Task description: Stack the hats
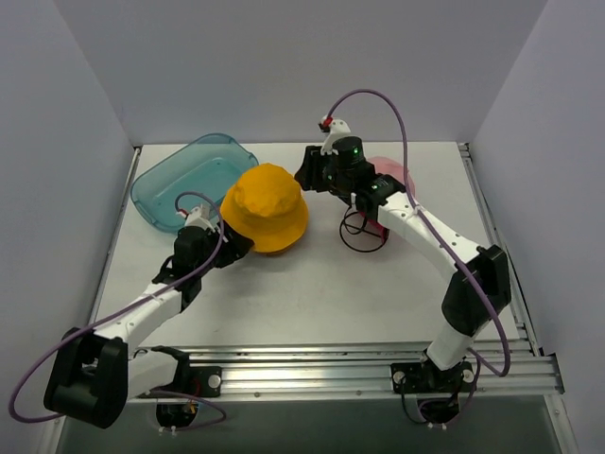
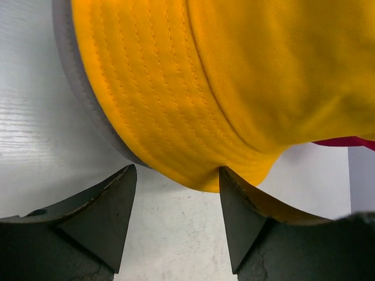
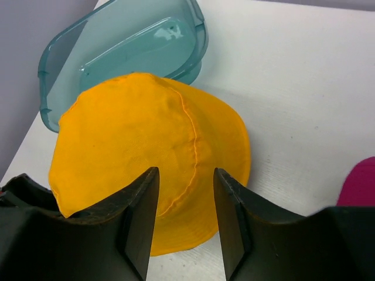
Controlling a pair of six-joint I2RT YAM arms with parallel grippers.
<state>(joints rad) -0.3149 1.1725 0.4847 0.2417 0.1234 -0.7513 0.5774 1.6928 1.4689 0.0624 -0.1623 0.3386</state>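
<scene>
The yellow-orange bucket hat point(image 1: 266, 206) sits dome-up in the middle of the table. A grey cap's edge point(image 2: 75, 96) shows under its brim point(image 2: 158, 99). My left gripper point(image 1: 234, 242) is low at the hat's near-left brim. It point(image 2: 177, 175) is open, and the brim's edge dips just in front of the gap and passes behind the right finger's tip. My right gripper point(image 1: 312, 176) hovers at the hat's far-right side. In its own view it point(image 3: 184, 178) is open above the yellow crown point(image 3: 140, 140), holding nothing. A magenta cap point(image 1: 389, 176) lies behind the right arm, mostly hidden.
A translucent teal tub point(image 1: 189, 178) stands at the back left, touching the yellow hat's far side. A thin black ring point(image 1: 364, 233) lies on the table under the right forearm. Grey walls close in the left, back and right sides.
</scene>
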